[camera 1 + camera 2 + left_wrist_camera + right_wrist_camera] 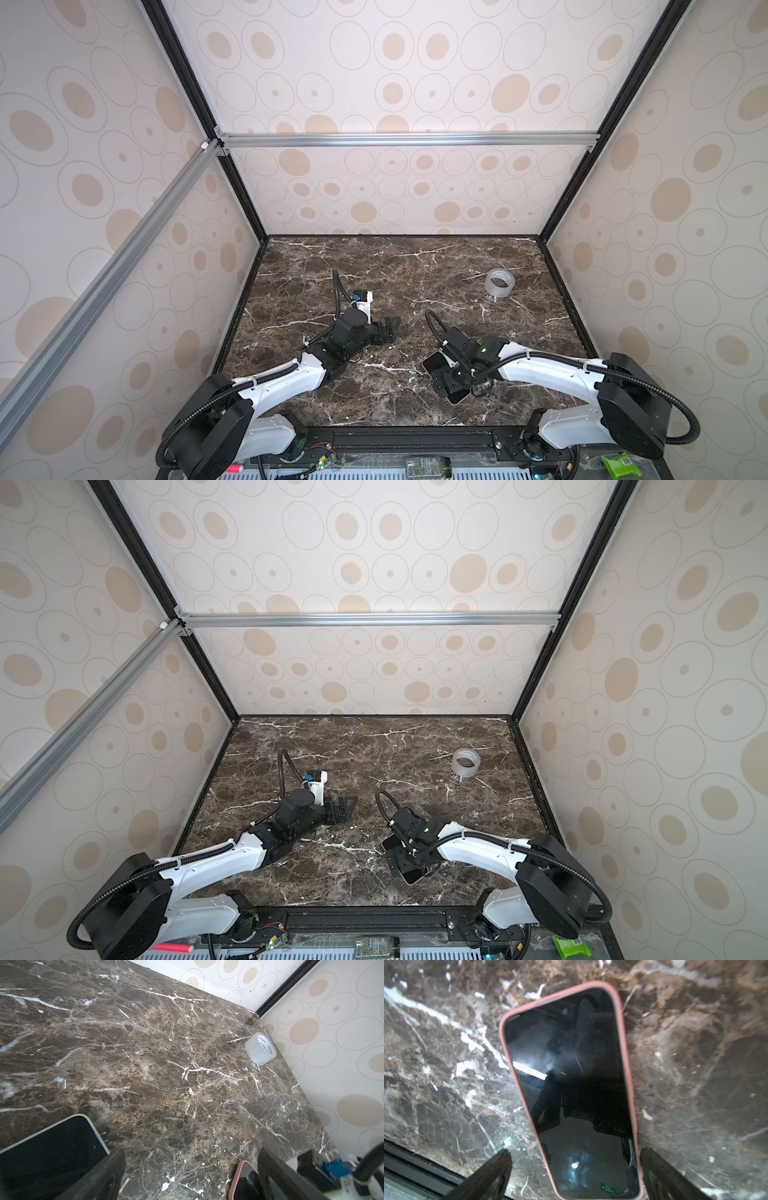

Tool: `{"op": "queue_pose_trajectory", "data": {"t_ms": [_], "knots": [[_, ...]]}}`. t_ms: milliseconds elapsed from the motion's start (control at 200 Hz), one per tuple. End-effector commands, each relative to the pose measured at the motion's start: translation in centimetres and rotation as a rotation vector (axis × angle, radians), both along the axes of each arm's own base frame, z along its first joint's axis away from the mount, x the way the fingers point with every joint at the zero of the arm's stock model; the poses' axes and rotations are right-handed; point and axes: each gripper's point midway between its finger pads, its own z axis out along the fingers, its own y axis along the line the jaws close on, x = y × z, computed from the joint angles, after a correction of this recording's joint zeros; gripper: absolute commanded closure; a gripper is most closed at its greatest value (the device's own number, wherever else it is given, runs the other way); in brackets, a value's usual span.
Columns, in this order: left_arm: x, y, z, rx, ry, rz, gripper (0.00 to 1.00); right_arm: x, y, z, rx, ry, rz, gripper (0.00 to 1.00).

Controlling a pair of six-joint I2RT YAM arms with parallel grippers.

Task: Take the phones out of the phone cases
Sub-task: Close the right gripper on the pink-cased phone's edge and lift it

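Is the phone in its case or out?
In: the pink case rims the phone on every visible edge in the right wrist view.

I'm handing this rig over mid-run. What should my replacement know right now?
Left claw: open, empty, above bare table; a second, pale-rimmed phone lies beside it.
Right claw: open, fingers either side of the phone, not gripping.
Phone: screen up on the table, seated in the pink phone case.
Done: nothing yet.
Left: pin the case, work the phone out.
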Motion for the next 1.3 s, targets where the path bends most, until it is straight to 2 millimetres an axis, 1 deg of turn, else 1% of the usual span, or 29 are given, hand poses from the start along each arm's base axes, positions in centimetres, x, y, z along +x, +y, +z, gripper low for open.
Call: {"op": "queue_pose_trajectory", "data": {"t_ms": [0, 175, 290, 395, 570, 875, 1160, 1295], "knots": [[0.6, 0.4, 0.9, -0.056, -0.009, 0.044, 0.01, -0.3, -0.8, -0.3, -0.089, -0.032, -0.003, 0.00], [0.9, 1.9, 0.5, -0.102, 0.015, 0.088, 0.01, -0.6, -1.3, -1.1, -0.173, -0.055, 0.011, 0.00], [1.0, 2.8, 0.4, -0.126, 0.021, 0.110, 0.01, -0.6, -1.4, -1.2, -0.191, -0.071, 0.019, 0.03], [1.1, 3.2, 0.3, -0.129, 0.023, 0.119, 0.01, -0.7, -1.4, -1.2, -0.215, -0.079, 0.036, 0.06], [1.2, 3.2, 0.4, -0.133, 0.021, 0.117, 0.01, -0.7, -1.3, -1.4, -0.243, -0.083, 0.056, 0.10], [1.3, 3.0, 0.6, -0.139, 0.019, 0.107, 0.01, -1.4, -0.8, -2.4, -0.199, -0.050, 0.051, 0.12], [1.6, 2.6, 1.0, -0.148, 0.015, 0.097, 0.01, -1.8, -1.5, -3.6, -0.225, -0.019, 0.042, 0.12], [1.6, 2.4, 1.1, -0.153, 0.015, 0.094, 0.01, -1.9, -2.0, -4.1, -0.259, -0.009, 0.040, 0.14]]}}
